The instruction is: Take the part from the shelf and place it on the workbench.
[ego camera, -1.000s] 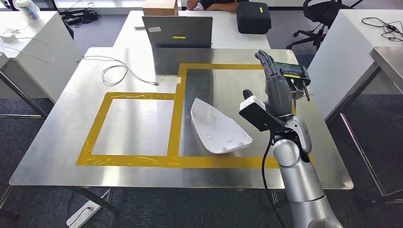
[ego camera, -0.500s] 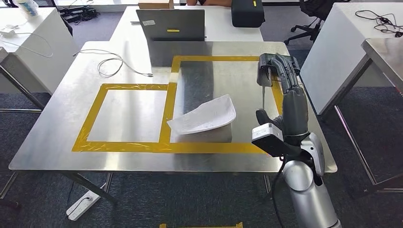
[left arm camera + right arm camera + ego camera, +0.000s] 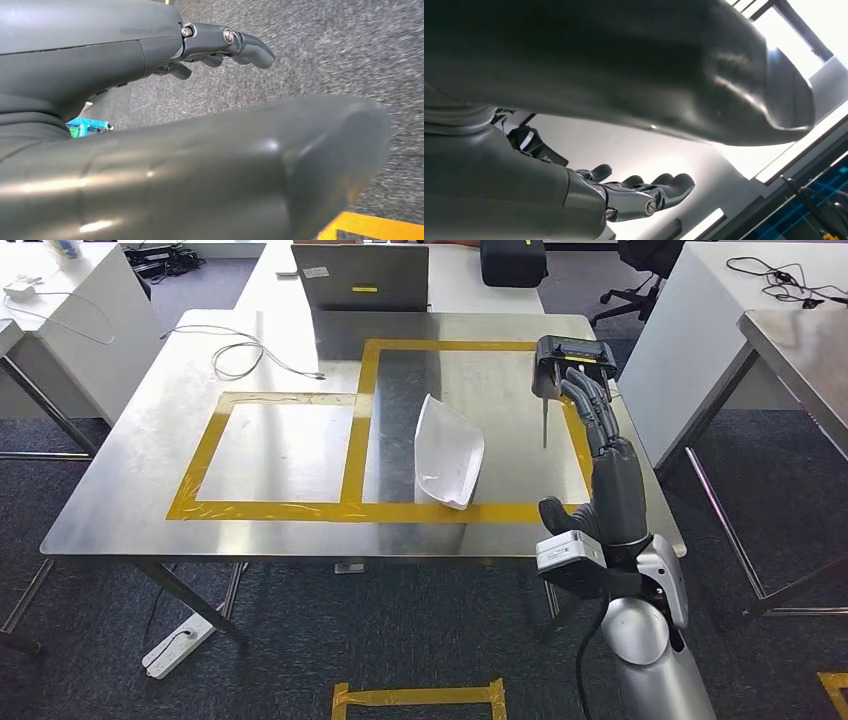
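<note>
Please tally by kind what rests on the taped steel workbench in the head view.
White part: 1
Black device with a thin rod: 1
Grey cable: 1
Yellow tape rectangles: 2
Total: 5

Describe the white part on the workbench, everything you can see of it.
The white part is a smooth, glossy shell, seemingly plastic, curved like a shallow scoop: narrow at its far end, broader and rounded toward the robot. It lies inside the larger yellow-taped rectangle on the metal workbench, its near end close to the front tape line. Nothing holds it; the right hand stands apart to its right.
</note>
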Tool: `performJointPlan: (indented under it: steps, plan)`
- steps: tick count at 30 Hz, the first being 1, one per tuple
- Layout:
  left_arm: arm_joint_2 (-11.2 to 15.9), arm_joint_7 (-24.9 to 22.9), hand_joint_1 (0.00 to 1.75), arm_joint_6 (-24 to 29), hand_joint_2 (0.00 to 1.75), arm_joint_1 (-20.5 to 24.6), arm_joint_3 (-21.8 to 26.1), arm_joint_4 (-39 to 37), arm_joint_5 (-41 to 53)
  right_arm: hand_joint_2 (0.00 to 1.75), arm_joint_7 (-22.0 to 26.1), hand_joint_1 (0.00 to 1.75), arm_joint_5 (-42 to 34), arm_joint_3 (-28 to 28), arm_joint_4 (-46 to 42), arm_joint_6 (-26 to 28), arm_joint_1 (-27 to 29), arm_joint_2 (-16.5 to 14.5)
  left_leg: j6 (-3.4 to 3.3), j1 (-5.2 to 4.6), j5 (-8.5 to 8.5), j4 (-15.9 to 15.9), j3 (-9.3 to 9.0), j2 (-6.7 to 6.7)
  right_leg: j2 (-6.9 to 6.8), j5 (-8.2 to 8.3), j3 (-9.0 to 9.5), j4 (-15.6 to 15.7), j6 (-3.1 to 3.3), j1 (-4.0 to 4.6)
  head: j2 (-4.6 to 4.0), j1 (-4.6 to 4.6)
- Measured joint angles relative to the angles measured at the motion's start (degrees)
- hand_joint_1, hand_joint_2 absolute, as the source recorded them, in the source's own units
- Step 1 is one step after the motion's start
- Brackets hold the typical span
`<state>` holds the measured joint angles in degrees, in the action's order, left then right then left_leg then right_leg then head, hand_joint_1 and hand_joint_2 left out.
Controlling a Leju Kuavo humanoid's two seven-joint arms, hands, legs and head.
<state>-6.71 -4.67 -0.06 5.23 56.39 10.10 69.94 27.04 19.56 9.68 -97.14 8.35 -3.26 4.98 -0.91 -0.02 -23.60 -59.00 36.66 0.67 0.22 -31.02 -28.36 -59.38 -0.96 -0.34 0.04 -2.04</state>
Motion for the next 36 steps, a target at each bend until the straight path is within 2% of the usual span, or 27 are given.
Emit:
performJointPlan:
  steps: [1, 3, 4, 5, 6, 8, 9, 10, 13, 14, 16, 17, 18, 20, 21, 22, 23, 25, 26, 27, 28, 29, 30, 32, 33, 35, 36]
  plan:
    - [0.0, 0.0, 0.0, 0.0, 0.0, -0.1, 0.0, 0.0, 0.0, 0.0, 0.4, 0.0, -0.4, 0.0, -0.1, -0.1, 0.1, 0.2, 0.35, 0.01, 0.44, 0.0, 0.1, -0.03, 0.02, -0.39, 0.41, 1.1, 0.44, 0.18, 0.0, -0.06]
    - [0.0, 0.1, 0.0, 0.2, 0.0, -0.3, 0.0, 0.0, 0.0, 0.0, 1.1, 0.0, -1.2, 0.0, -0.2, -0.3, 0.4, 0.4, 1.18, 0.07, 1.08, 0.1, 0.34, -0.17, -0.06, 0.43, -0.12, 1.8, 1.41, 0.2, 0.0, -0.26]
    - [0.0, 0.2, 0.0, 0.2, 0.0, -0.4, 0.0, 0.0, -0.1, 0.0, 1.2, 0.0, -1.4, 0.1, -0.2, -0.3, 0.4, 0.4, 1.52, 0.11, 0.32, -0.4, 0.78, -0.28, -0.14, 1.09, -0.56, 1.9, 1.85, 0.08, 0.0, -0.23]
    - [0.0, 0.2, 0.0, 0.2, 0.0, -0.5, 0.0, 0.0, -0.1, 0.0, 1.3, 0.0, -1.6, 0.1, -0.2, -0.4, 0.3, 0.5, 1.82, 0.15, -1.31, -1.7, 1.4, -0.41, -0.23, 1.8, -1.08, 2.1, 2.25, -0.07, 0.0, -0.17]
    - [0.0, 0.1, 0.0, 0.3, 0.0, -0.5, 0.0, 0.0, 0.0, 0.0, 1.3, 0.0, -1.6, 0.2, -0.2, -0.5, 0.3, 0.5, 2.08, 0.28, -4.04, -4.3, 2.27, -0.51, -0.32, 2.55, -1.78, 2.2, 2.52, -0.18, 0.0, -0.1]
    - [0.0, 0.0, 0.0, 0.3, 0.0, -0.5, 0.0, 0.0, 0.0, 0.0, 1.2, 0.0, -1.7, 0.2, -0.2, -0.6, 0.3, 0.5, 2.5, 0.44, -9.32, -11.4, 3.91, -0.56, -0.32, 3.91, -3.49, 2.1, 2.62, -0.2, 0.0, 0.02]
    - [0.0, -0.1, 0.0, 0.3, 0.0, -0.4, 0.0, 0.0, 0.0, 0.0, 1.1, 0.0, -1.7, 0.3, -0.2, -0.6, 0.4, 0.5, 2.67, 0.52, -10.53, -14.5, 4.18, -0.56, -0.33, 4.61, -4.38, 2.0, 2.54, -0.21, 0.0, 0.02]
    - [0.0, -0.1, 0.0, 0.3, 0.0, -0.4, 0.0, 0.0, 0.0, 0.0, 1.1, 0.0, -1.9, 0.3, -0.2, -0.8, 0.5, 0.5, 2.76, 0.57, -10.14, -15.8, 3.56, -0.55, -0.35, 5.28, -5.3, 1.9, 2.38, -0.24, 0.0, 0.03]
    - [0.0, 0.0, 0.0, 0.2, 0.0, -0.3, 0.0, 0.0, 0.0, 0.0, 1.0, 0.0, -2.3, 0.3, -0.2, -1.1, 0.9, 0.5, 2.8, 0.74, -6.21, -12.3, -1.02, -0.54, -0.4, 6.73, -7.38, 1.5, 1.9, -0.38, 0.0, 0.02]
    - [0.0, 0.1, 0.0, 0.2, 0.0, -0.3, 0.0, 0.0, 0.0, 0.0, 1.0, 0.0, -2.3, 0.3, -0.2, -1.1, 1.0, 0.5, 2.79, 0.76, -5.74, -11.3, -1.83, -0.54, -0.4, 6.89, -7.6, 1.4, 1.83, -0.4, 0.0, 0.01]
    - [0.0, 0.1, 0.0, 0.2, 0.0, -0.3, 0.0, 0.0, 0.0, 0.0, 1.0, 0.0, -2.3, 0.3, -0.2, -1.1, 1.0, 0.5, 2.78, 0.77, -5.61, -10.7, -2.27, -0.54, -0.4, 6.96, -7.7, 1.4, 1.8, -0.42, 0.0, 0.01]
    - [0.0, 0.1, 0.0, 0.2, 0.0, -0.3, 0.0, 0.0, 0.0, 0.0, 1.0, 0.0, -2.3, 0.3, -0.2, -1.1, 0.9, 0.5, 2.77, 0.78, -5.6, -9.1, -3.47, -0.55, -0.4, 7.11, -7.88, 1.3, 1.7, -0.43, 0.0, 0.01]
    - [0.0, 0.2, 0.0, 0.1, 0.0, -0.2, 0.0, 0.0, 0.1, 0.0, 1.1, 0.0, -2.4, 0.3, -0.2, -1.2, 0.7, 0.5, 2.46, 0.68, -6.28, -6.1, -5.3, -0.66, -0.39, 7.61, -8.21, 1.2, 1.28, -0.41, 0.0, 0.02]
    - [-0.1, 0.4, 0.0, 0.0, 0.0, 0.0, 0.0, 0.0, 0.1, 0.0, 1.3, 0.0, -2.5, 0.6, -0.2, -1.5, 0.3, 0.6, 1.13, 0.41, -7.21, -0.6, -8.16, -0.72, -0.35, 8.98, -8.89, 1.1, 0.02, -0.51, 0.0, 0.05]
    - [-0.1, 0.6, 0.0, 0.0, 0.0, 0.0, 0.0, -0.1, 0.0, 0.0, 1.4, 0.0, -2.6, 0.7, -0.1, -1.8, 0.0, 0.7, 0.26, 0.29, -7.34, 0.9, -8.3, -0.66, -0.32, 8.75, -9.36, 0.8, -0.61, -0.56, 0.0, 0.02]
    - [-0.1, 0.6, 0.0, 0.0, 0.0, 0.0, 0.0, -0.1, 0.0, 0.0, 1.4, 0.0, -2.7, 0.9, 0.0, -2.0, -0.1, 0.8, -0.38, 0.27, -6.61, 0.9, -7.6, -0.5, -0.29, 7.22, -9.91, -0.3, -0.96, -0.67, 0.0, -0.03]
    - [-0.1, 0.7, 0.0, 0.0, 0.0, -0.1, 0.0, -0.1, 0.0, 0.0, 1.4, 0.0, -2.8, 0.9, 0.1, -2.2, -0.2, 0.9, -0.79, 0.3, -5.88, 1.0, -6.83, -0.34, -0.26, 4.6, -10.71, -2.6, -1.16, -0.72, 0.0, -0.08]
    - [-0.1, 0.8, 0.0, 0.0, 0.0, -0.1, 0.0, -0.1, 0.0, 0.0, 1.4, 0.0, -3.1, 1.1, 0.7, -2.3, -0.6, 1.1, -1.18, 0.11, -4.46, 0.9, -5.24, -0.23, -0.25, -1.24, -12.41, -9.6, -1.41, -0.66, 0.0, -0.14]
    - [-0.1, 0.8, 0.0, 0.0, 0.0, -0.1, 0.0, -0.1, 0.0, 0.0, 1.5, 0.0, -3.2, 1.2, 1.0, -2.4, -0.7, 1.1, -1.26, -0.04, -3.74, 0.8, -4.37, -0.2, -0.25, -2.62, -12.78, -12.9, -1.41, -0.61, 0.0, -0.15]
    - [-0.1, 0.8, 0.0, 0.0, 0.0, -0.2, 0.0, -0.1, 0.0, 0.0, 1.6, 0.0, -3.2, 1.4, 1.3, -2.4, -0.8, 1.1, -1.31, -0.2, -3.04, 0.6, -3.45, -0.19, -0.24, -2.63, -12.41, -14.8, -1.29, -0.52, 0.0, -0.15]
    - [-0.1, 0.9, 0.0, 0.0, 0.0, -0.2, 0.0, -0.2, 0.1, 0.0, 1.6, 0.0, -3.2, 1.5, 1.6, -2.4, -0.9, 1.1, -1.31, -0.36, -2.41, 0.4, -2.51, -0.2, -0.24, -1.57, -11.07, -14.7, -1.03, -0.39, 0.0, -0.16]
    - [-0.1, 0.8, 0.0, 0.0, 0.0, -0.3, 0.0, -0.2, 0.1, 0.0, 1.8, 0.0, -3.2, 1.6, 1.7, -2.4, -1.0, 1.1, -1.28, -0.5, -1.87, 0.3, -1.69, -0.2, -0.24, -0.07, -8.7, -12.4, -0.62, -0.18, 0.0, -0.16]
    - [-0.1, 0.8, 0.0, 0.0, 0.0, -0.3, 0.0, -0.2, 0.1, 0.0, 1.8, 0.0, -3.2, 1.7, 1.8, -2.4, -1.1, 1.1, -1.24, -0.58, -1.37, 0.1, -1.06, -0.2, -0.24, 0.68, -5.62, -8.5, 0.0, 0.14, 0.0, -0.16]
    - [-0.1, 0.7, 0.0, 0.0, 0.0, -0.4, 0.0, -0.2, 0.1, 0.0, 1.9, 0.0, -3.2, 1.8, 1.8, -2.3, -1.3, 1.1, -0.87, -0.69, -0.39, 0.0, -0.34, -0.21, -0.35, 0.53, -0.56, -0.8, 1.07, 0.77, 0.0, -0.19]
    - [-0.1, 0.6, 0.0, 0.0, 0.0, -0.4, 0.0, -0.2, 0.1, 0.0, 1.8, 0.0, -3.2, 1.9, 1.9, -2.3, -1.4, 1.1, -0.54, -0.6, 0.13, 0.1, -0.23, -0.2, -0.38, 0.08, 0.53, 1.3, 1.47, 1.04, 0.0, -0.31]
    - [0.0, 0.5, 0.0, 0.0, 0.0, -0.6, 0.0, -0.2, 0.1, 0.0, 1.7, 0.0, -3.2, 1.9, 1.9, -2.3, -1.6, 1.1, 0.25, -0.47, 1.21, 0.7, -0.13, -0.19, -0.39, 0.89, 0.31, 2.4, 1.98, 1.19, 0.0, -0.55]
    - [0.1, 0.5, 0.0, 0.0, 0.0, -0.7, 0.0, -0.3, 0.1, 0.0, 1.7, 0.0, -3.2, 2.0, 2.0, -2.3, -1.7, 1.1, 0.62, -0.44, 1.11, 0.7, 0.15, -0.27, -0.43, 1.56, -0.02, 2.9, 2.3, 1.03, 0.0, -0.62]
